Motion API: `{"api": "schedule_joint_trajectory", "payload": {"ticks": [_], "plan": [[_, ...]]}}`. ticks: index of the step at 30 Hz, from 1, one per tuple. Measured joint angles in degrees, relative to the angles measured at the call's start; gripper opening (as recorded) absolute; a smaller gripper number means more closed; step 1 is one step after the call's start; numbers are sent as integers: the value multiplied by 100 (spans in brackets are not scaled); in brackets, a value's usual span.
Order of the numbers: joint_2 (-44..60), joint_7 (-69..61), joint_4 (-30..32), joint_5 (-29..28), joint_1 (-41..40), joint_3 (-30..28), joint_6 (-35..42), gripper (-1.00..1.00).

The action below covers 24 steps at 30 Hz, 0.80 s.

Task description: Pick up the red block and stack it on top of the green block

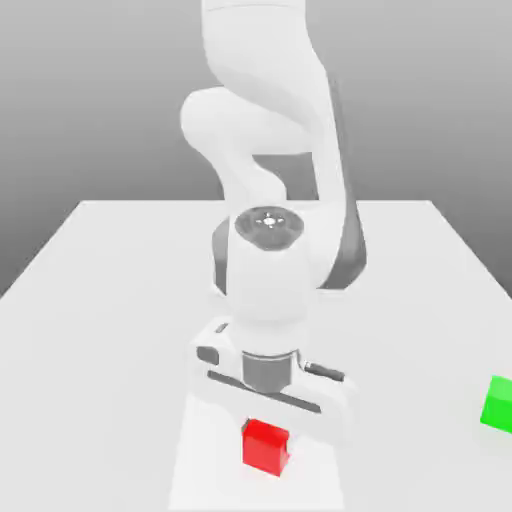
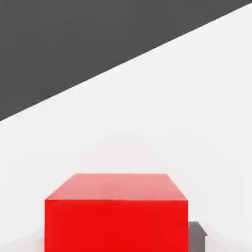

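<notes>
One red block (image 1: 264, 447) is pinched in the gripper (image 1: 266, 443), right between its fingers; the green block (image 1: 499, 405) is well apart from it; a loose pinch could make the red one slip.

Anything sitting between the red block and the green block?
Exterior view: only bare tabletop lies between the red block and the green block.

White arm (image 1: 262, 60) bent above, wrist (image 1: 268, 325) pointing down, fingers (image 2: 197, 239) closed in a grip
</notes>
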<state>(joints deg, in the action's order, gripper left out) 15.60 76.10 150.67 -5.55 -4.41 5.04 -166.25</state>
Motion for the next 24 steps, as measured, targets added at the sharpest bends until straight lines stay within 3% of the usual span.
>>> {"api": "schedule_joint_trajectory", "payload": {"ticks": [5, 17, 22, 23, 24], "plan": [[-890, -248, 105, 327, -40, 227, 785, -100], [-700, -44, -967, -137, 1908, 2021, 1768, -100], [134, 516, -1165, -939, 2467, 1780, 1219, -100], [276, 606, -1178, -1064, 2552, 1681, 1101, 100], [276, 606, -1178, -1064, 2552, 1681, 1101, 100]]}}
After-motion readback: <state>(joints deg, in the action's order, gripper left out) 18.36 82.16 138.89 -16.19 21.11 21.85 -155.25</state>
